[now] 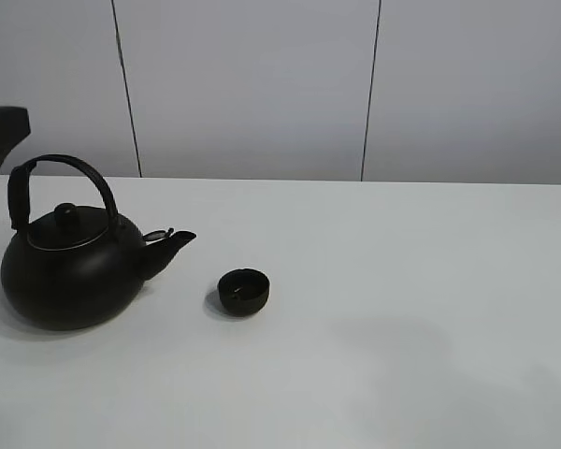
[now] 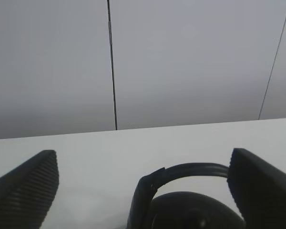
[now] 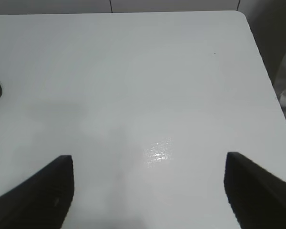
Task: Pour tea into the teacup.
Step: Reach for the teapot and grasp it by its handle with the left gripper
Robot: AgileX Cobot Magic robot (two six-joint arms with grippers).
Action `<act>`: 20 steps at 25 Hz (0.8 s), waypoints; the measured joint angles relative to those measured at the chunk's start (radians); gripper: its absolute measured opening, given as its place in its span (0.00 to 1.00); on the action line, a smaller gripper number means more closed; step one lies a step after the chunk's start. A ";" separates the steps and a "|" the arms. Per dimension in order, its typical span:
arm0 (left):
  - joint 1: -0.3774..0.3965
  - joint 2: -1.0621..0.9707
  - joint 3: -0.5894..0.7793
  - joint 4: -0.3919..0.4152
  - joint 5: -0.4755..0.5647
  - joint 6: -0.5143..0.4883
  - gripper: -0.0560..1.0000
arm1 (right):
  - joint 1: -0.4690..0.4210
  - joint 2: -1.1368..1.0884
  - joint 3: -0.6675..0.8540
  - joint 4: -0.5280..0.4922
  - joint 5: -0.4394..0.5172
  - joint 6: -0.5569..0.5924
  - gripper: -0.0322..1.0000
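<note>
The teacup (image 1: pixel 243 292) stands upright on the table (image 1: pixel 421 337), near the kettle (image 1: pixel 70 267) on its spout side and a little forward of the spout tip, with a gap of bare table between them. Its inside reads only as dark, so you cannot tell from here whether any tea is in it. My judgement is that none has been poured. The kettle sits flat on its base with its lid on and its arched handle upright, and nothing grips it.

So all of the work looks to be ahead of you: take the handle, lift, bring the spout over the cup, tilt.

Your left gripper (image 2: pixel 143 155) hovers above the kettle on the side away from the spout. Its fingers are spread wide and hold nothing, and the handle shows low between them in the wrist view. Your right gripper (image 3: pixel 148 158) is likewise spread wide and empty. It hangs over bare table well away from the kettle, out past the cup.

Nothing stands between the kettle's spout and the cup, and nothing crowds the handle. The one thing I would watch is how light that little cup looks beside the kettle; a nudge from the spout could shift it.
</note>
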 joint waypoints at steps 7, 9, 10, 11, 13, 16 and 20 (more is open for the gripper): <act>0.088 0.192 0.001 0.119 -0.064 0.000 0.71 | 0.000 0.000 0.000 0.000 -0.001 0.000 0.60; 0.094 0.234 0.001 0.124 -0.064 0.000 0.71 | 0.000 0.000 0.000 0.000 0.000 -0.001 0.60; 0.098 0.254 0.001 0.124 -0.064 0.000 0.71 | 0.000 0.000 0.000 0.000 0.000 -0.001 0.60; 0.102 0.270 0.001 0.125 -0.064 0.000 0.71 | 0.000 0.000 0.000 0.000 0.000 -0.001 0.60; 0.106 0.294 -0.002 0.126 -0.064 0.000 0.71 | 0.000 0.000 0.000 0.000 0.000 -0.001 0.60; 0.106 0.303 -0.023 0.127 -0.066 0.000 0.71 | 0.000 0.000 0.000 0.000 0.000 -0.001 0.60; 0.112 0.303 -0.056 0.130 -0.070 0.000 0.71 | 0.000 0.000 0.000 0.000 0.000 -0.001 0.60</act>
